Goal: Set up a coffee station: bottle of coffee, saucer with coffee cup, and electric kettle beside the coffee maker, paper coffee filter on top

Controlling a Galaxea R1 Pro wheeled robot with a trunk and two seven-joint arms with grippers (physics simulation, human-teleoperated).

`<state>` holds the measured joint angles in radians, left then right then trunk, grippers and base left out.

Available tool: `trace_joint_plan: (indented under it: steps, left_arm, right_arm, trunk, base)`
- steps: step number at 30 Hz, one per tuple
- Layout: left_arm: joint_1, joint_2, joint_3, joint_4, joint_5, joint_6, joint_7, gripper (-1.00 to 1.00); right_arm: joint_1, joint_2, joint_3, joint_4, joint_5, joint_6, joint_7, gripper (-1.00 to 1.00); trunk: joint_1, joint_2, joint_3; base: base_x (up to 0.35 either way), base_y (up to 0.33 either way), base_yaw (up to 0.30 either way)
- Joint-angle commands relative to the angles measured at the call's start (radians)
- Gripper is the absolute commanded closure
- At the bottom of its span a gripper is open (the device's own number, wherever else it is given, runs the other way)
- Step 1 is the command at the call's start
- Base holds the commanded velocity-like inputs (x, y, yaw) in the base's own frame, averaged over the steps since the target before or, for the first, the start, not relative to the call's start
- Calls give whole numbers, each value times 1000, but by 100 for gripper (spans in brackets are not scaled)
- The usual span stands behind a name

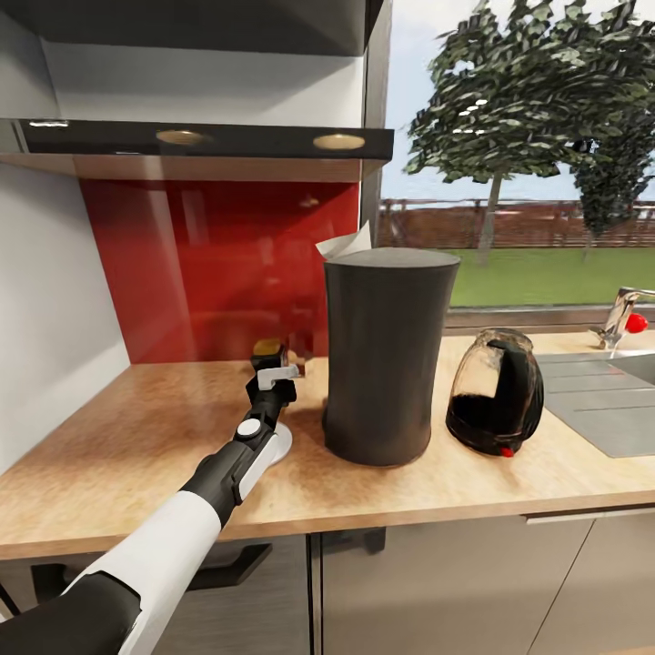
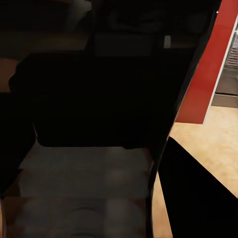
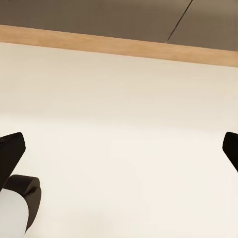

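Home kitchen: wooden countertop [image 1: 136,428], red splashback [image 1: 200,264], sink tap [image 1: 620,314], garden window [image 1: 546,182].

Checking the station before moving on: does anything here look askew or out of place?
The rounded clear-glass electric kettle with black handle stands upright beside the tall dark-grey tapered coffee maker on the tan speckled countertop. The white paper filter shows behind the maker's top edge, not clearly lying on it.

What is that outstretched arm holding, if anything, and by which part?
Apparently the bottle of coffee, gripped below its tan cap; the jaws themselves are hidden.
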<state>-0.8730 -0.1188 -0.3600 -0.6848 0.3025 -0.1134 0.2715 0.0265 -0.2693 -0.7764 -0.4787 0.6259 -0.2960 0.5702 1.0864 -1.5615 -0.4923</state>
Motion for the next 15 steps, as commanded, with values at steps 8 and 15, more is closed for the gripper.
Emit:
trace_joint_plan:
  steps: [8,15]
  left_arm:
    - [-1,1,-7,1,7,-5,6,100]
    - [-1,1,-7,1,7,-5,6,100]
  right_arm:
    - [0,1,-7,-1,10,-6,5,-100]
    - [0,1,-7,-1,10,-6,6,-100]
  trunk:
    - [8,-15,-7]
    - [12,-22,-10]
  base:
    - [0,0,0]
    - [0,0,0]
